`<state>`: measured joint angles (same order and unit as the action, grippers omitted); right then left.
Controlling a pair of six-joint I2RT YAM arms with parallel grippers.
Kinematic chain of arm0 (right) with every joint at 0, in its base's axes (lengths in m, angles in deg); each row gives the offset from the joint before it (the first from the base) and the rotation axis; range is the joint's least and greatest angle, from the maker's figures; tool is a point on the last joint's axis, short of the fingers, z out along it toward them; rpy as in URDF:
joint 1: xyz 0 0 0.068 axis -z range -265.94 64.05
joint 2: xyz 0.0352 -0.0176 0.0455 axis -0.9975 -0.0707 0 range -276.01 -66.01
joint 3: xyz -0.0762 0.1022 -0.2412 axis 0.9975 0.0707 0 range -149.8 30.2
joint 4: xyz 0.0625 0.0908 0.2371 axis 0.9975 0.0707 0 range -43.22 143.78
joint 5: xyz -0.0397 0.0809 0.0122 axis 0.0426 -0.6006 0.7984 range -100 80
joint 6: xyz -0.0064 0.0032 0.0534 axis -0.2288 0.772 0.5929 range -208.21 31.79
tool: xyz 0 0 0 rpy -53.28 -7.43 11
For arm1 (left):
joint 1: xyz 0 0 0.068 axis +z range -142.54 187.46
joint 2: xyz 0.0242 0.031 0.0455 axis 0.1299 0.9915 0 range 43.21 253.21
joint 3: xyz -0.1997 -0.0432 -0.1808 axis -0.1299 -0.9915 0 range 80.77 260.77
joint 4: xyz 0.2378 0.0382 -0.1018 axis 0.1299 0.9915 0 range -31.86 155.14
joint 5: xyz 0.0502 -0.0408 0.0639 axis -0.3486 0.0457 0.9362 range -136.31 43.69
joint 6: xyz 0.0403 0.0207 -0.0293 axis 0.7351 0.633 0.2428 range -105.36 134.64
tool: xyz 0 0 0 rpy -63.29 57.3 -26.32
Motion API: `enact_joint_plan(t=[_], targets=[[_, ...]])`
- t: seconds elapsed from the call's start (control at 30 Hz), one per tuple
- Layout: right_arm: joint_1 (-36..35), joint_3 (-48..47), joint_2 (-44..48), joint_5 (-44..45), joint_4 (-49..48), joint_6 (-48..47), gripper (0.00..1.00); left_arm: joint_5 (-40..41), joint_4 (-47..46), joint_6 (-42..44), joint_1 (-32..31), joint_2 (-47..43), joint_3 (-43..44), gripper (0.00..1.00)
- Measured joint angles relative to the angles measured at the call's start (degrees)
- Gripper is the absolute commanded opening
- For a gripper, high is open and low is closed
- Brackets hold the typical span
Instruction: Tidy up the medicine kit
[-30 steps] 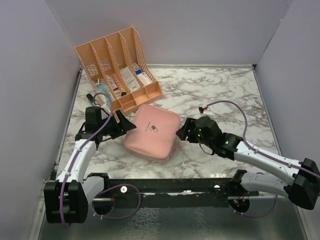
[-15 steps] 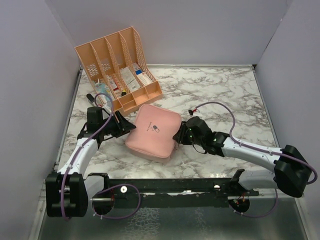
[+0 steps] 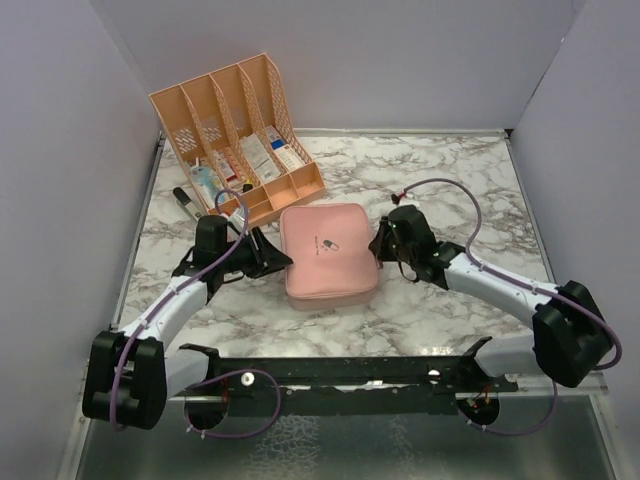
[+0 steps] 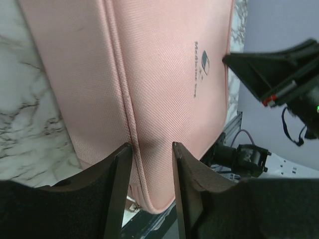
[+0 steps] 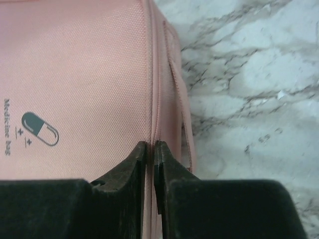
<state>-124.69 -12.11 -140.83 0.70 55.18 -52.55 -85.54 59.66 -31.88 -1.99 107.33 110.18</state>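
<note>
The medicine kit (image 3: 330, 250) is a flat pink zip case that lies zipped up in the middle of the marble table, pill logo up. My left gripper (image 3: 283, 262) is at its left edge. In the left wrist view, the jaws of this gripper (image 4: 149, 145) stand a narrow way apart astride the piped seam of the kit (image 4: 164, 74). My right gripper (image 3: 380, 243) is at the kit's right edge. In the right wrist view, that gripper (image 5: 151, 144) is pinched almost together on the zip seam of the kit (image 5: 84, 74).
A peach slotted desk organizer (image 3: 235, 130) with boxes and tubes stands at the back left, close behind the kit. A dark pen-like item (image 3: 185, 200) lies left of it. Bare marble (image 3: 450, 180) stretches to the back right, with walls on three sides.
Both grippers closed in from either side and narrowed their jaws at the kit's edges. The kit slid right and turned square to the table.
</note>
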Motion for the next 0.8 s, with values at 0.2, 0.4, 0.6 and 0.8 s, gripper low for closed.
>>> enact_joint_plan(t=[0.2, 0.4, 0.6, 0.8], targets=[[4.90, -5.38, -6.23, -2.32, -1.77, -7.17, 0.14, -0.22, -4.76, -3.58, -6.34, 0.96, -0.59, 0.39], [5.31, -7.93, -6.47, -4.13, -0.57, -9.05, 0.45, 1.64, -6.51, -4.04, -7.58, -0.33, -0.61, 0.53], [5.05, -8.33, -0.09, -6.34, 3.32, -10.14, 0.54, 7.56, -0.39, 0.37, -7.67, -3.39, 0.76, 0.70], [5.03, -8.07, 6.99, -9.77, 7.23, -10.64, 0.54, 15.13, 9.22, 5.40, -8.35, -8.28, 1.99, 0.69]])
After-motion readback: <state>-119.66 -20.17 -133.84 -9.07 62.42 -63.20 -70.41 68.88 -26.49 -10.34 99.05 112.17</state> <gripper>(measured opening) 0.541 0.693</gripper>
